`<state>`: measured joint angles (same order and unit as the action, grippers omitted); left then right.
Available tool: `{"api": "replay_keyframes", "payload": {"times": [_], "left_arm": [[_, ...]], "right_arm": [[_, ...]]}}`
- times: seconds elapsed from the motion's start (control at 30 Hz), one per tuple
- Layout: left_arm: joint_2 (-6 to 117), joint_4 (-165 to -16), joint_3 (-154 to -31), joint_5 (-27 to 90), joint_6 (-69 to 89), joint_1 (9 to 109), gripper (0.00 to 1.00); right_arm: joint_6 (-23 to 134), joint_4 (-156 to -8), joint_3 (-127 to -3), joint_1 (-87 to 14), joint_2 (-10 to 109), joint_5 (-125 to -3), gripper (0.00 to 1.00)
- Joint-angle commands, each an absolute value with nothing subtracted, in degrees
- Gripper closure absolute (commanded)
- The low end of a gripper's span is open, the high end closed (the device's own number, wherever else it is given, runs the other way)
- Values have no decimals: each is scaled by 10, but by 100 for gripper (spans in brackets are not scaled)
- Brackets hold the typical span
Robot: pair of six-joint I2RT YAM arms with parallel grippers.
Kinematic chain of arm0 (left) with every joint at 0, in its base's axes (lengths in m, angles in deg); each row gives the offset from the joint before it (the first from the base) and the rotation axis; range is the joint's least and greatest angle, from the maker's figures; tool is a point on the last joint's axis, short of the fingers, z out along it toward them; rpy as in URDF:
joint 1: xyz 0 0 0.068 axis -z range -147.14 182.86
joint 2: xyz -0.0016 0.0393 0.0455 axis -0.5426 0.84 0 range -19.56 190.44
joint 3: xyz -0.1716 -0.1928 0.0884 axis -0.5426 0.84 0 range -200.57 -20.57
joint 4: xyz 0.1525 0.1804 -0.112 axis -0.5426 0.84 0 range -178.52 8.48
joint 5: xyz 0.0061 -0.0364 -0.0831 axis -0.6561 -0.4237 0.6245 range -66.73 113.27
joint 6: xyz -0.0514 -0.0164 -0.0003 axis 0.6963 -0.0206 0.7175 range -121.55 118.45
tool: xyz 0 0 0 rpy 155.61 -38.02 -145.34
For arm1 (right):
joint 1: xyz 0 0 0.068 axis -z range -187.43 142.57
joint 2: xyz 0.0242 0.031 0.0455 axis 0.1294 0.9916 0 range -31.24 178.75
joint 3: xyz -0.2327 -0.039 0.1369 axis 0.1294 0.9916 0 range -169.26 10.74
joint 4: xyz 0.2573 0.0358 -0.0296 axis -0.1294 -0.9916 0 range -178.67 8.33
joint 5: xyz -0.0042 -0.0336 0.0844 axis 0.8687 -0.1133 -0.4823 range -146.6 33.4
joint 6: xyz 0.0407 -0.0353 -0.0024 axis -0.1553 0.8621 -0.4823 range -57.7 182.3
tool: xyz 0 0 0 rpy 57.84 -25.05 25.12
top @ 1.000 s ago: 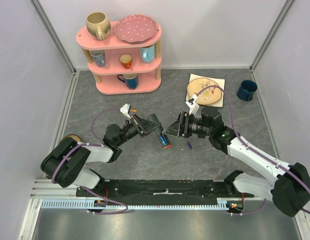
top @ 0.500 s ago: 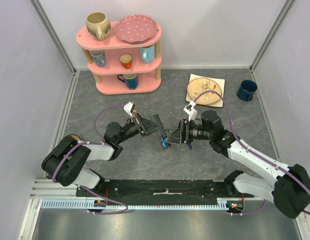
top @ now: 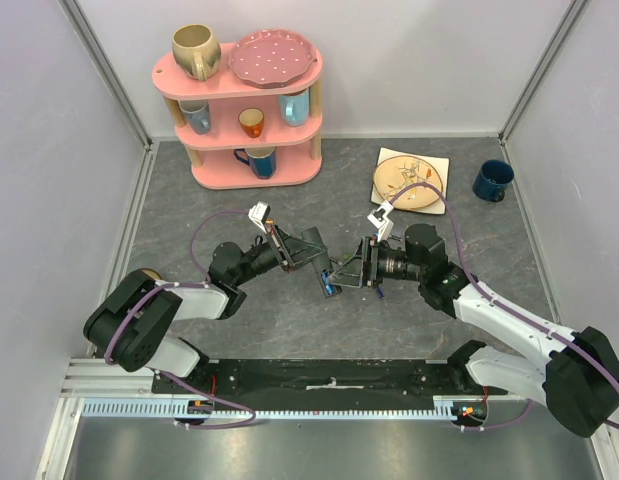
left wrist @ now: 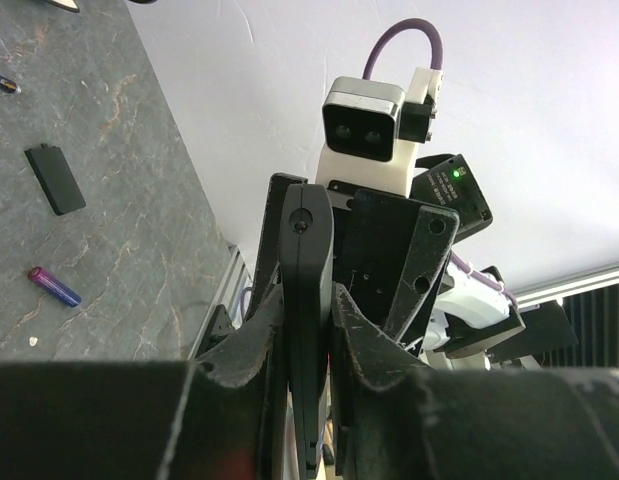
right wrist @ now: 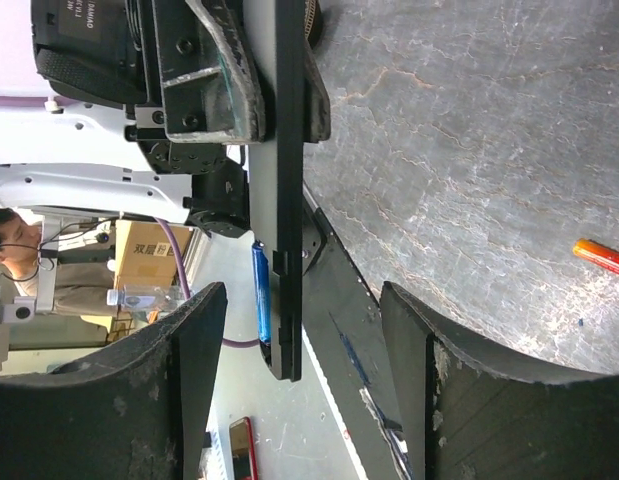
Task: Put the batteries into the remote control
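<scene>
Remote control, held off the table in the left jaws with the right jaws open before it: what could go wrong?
1. The left jaws grip the remote control around its middle; a push from the open right jaws on a free end could twist it loose.
2. A blue battery seems to sit in its open side, and what looks like the cover lies on the table; a bump might shake the battery out.

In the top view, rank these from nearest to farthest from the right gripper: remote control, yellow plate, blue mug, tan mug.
From the right gripper:
1. Remote control, directly in front of it, mid-table.
2. Yellow plate, beyond it, toward the back.
3. Blue mug, back right corner.
4. Tan mug, on top of the pink shelf, back left.
</scene>
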<state>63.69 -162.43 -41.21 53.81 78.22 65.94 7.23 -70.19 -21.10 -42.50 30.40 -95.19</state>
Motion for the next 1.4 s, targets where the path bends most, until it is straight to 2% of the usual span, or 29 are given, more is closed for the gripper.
{"api": "replay_keyframes", "payload": {"times": [0.0, 0.83, 1.1, 1.37], "left_arm": [[638, -1839, -431, 545, 796, 661, 98], [631, -1839, -449, 536, 799, 671, 98], [624, -1839, -447, 534, 798, 671, 98], [619, -1839, -447, 532, 799, 671, 98]], "right_arm": [[61, -664, -208, -425, 301, -964, 30], [64, -675, -199, -435, 327, -942, 46], [59, -670, -192, -436, 330, -935, 57], [59, -672, -191, -436, 337, -932, 64]]}}
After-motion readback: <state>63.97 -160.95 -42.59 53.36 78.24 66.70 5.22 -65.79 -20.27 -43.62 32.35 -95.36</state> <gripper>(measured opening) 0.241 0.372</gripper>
